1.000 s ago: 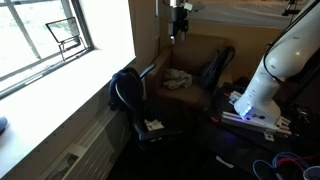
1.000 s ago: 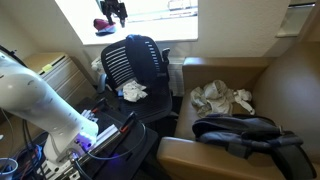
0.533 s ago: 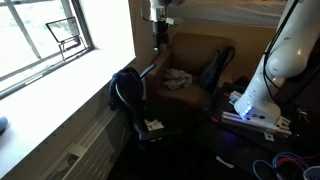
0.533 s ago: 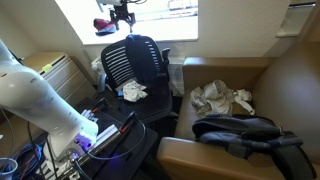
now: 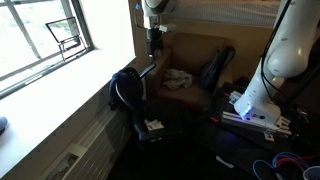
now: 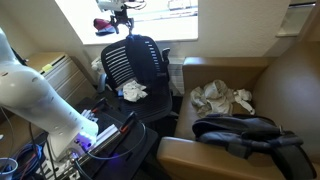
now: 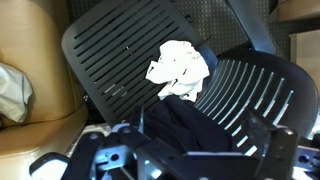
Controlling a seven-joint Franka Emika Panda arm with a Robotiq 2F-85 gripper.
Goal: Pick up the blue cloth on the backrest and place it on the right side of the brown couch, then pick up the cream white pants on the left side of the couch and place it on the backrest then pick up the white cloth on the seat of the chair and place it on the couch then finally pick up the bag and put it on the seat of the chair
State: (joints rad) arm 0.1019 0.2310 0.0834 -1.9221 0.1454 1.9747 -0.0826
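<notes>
The brown couch (image 5: 192, 52) fills the corner beyond me. The black backpack is at one end, and the crumpled cream white pants (image 5: 178, 78) lie on its seat cushion, not on the backrest. Just beside the couch stands the black slatted office chair (image 6: 135, 60), and I judge my next grab lies there. The small white crumpled cloth (image 7: 180, 68) sits on the chair's seat, close to the foot of its backrest.

I hang high above the chair with my pincer (image 6: 122, 22) pointing down. Its jaws look spread in the wrist view, with nothing between them. From there the cloth is below and a little ahead of the jaws, near their centre line. It is a bunched lump with only a slight slant, so jaw angle should matter little. What matters is the top edge of the chair's backrest, which rises close under me; I would drop on the seat side of it. A dark mass (image 7: 190, 125) shows just beside the cloth in the wrist view, and I cannot tell whether it is the bag.
</notes>
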